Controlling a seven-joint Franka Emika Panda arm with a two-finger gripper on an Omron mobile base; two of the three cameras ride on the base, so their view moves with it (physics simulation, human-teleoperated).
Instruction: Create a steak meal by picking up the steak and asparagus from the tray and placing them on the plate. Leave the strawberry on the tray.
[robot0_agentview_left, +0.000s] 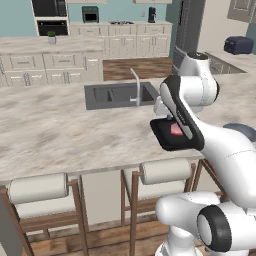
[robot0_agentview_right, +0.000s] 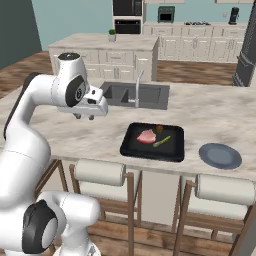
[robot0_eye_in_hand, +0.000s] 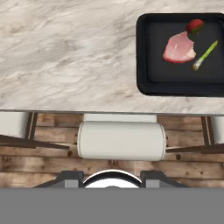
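The black tray (robot0_agentview_right: 131, 146) lies near the counter's front edge. On it are the pink steak (robot0_agentview_right: 146, 136), the small red strawberry (robot0_agentview_right: 159, 128) and the thin green asparagus (robot0_agentview_right: 161, 141). The hand view shows the same tray (robot0_eye_in_hand: 144, 83) at upper right with the steak (robot0_eye_in_hand: 179, 48), strawberry (robot0_eye_in_hand: 194, 26) and asparagus (robot0_eye_in_hand: 204, 55). The grey-blue plate (robot0_agentview_right: 220, 155) sits bare to the tray's right. My gripper (robot0_agentview_right: 85, 117) hangs above the counter's front edge, well left of the tray, pointing down. It is open, with nothing between its fingers (robot0_eye_in_hand: 70, 177).
A sink with a faucet (robot0_agentview_right: 136, 90) is set into the counter behind the tray. White-cushioned stools (robot0_agentview_right: 100, 172) stand along the counter's front, one directly below the hand (robot0_eye_in_hand: 121, 140). My arm hides part of the tray (robot0_agentview_left: 165, 140) in the left base view.
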